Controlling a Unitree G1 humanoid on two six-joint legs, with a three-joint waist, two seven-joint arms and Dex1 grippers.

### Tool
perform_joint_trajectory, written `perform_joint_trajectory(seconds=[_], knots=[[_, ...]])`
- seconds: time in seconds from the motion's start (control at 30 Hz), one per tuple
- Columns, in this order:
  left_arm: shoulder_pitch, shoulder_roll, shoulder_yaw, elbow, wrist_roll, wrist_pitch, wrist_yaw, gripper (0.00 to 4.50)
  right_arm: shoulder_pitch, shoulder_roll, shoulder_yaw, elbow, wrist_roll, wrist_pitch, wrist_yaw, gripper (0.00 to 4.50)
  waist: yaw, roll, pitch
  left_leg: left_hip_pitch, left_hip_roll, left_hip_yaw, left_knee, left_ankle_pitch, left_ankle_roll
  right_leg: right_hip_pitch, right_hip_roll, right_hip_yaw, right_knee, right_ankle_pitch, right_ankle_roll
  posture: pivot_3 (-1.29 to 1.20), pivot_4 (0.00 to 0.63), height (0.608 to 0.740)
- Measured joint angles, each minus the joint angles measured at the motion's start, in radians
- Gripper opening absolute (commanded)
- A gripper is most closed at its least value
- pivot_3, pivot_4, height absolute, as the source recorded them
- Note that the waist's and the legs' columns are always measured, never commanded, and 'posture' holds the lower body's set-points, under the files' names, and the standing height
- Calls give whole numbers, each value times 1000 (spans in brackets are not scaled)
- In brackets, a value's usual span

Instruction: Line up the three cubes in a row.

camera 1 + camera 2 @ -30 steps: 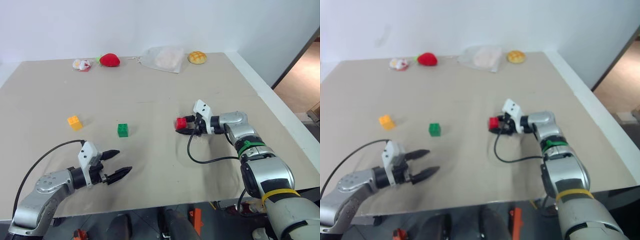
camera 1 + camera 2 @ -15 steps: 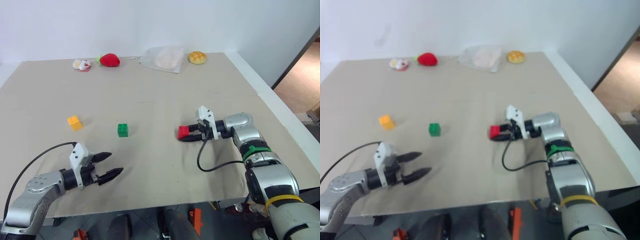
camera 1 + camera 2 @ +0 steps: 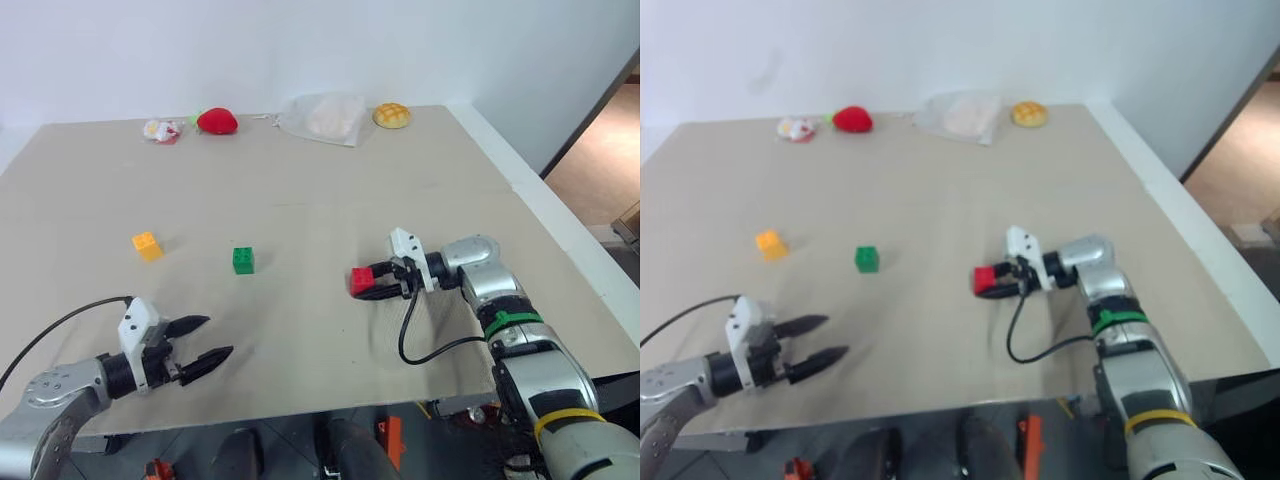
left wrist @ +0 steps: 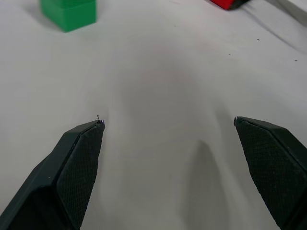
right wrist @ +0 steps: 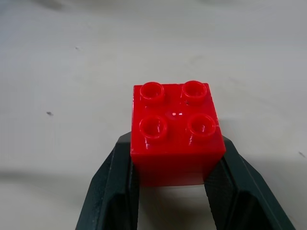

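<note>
Right gripper (image 3: 373, 287) pinches the red cube (image 3: 362, 280) near its lower edge, so dragging it toward the green cube (image 3: 243, 260) may tip it free.

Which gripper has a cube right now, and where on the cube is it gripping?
The right gripper holds the red cube, its fingers pressed on two opposite side faces, studs up. The left gripper is open and holds nothing.
</note>
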Motion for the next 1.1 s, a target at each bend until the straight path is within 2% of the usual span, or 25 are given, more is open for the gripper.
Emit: perform_joint_trajectory(seconds=[0.17,0.3,0.37,0.53,0.7,0.87,1.1], knots=[[21,0,14,-16,-4,12,2,4500,95,-28,0,-174,48,81,-2,1259,1,0,0,0,0,0,1,0,0,0,0,-1,0,-2,-3,0,150,740],[-32,0,-1,-15,-1,19,8,4500,135,-45,3,-209,54,95,-11,1259,2,0,0,0,-1,0,3,0,-1,1,0,-1,0,-1,-3,0,150,740],[-42,1,-7,-9,0,19,3,4500,139,-45,8,-218,53,97,-26,2301,-1,0,0,1,-1,1,3,0,-1,0,0,0,0,-1,-3,0,150,740],[-97,13,-23,30,6,19,-2,4500,137,-29,26,-217,43,79,-48,3884,-4,-2,-1,4,0,1,5,0,-1,1,1,0,0,2,-2,0,150,740],[-110,15,-25,46,11,18,-9,4500,137,-17,29,-212,37,73,-73,3884,-4,-2,-1,7,-2,-2,6,0,-1,1,1,0,0,2,-2,0,150,740],[-116,27,-25,86,43,5,-14,4500,86,-24,14,-205,85,96,-36,3884,-4,-2,-1,8,-4,-2,7,0,-1,0,1,1,0,2,-3,0,150,740],[-223,29,-7,247,91,-60,0,4500,-40,-96,-117,-311,254,213,-14,3884,1,-2,-1,6,-3,0,6,-3,-5,0,1,2,0,3,-1,0,150,740]])
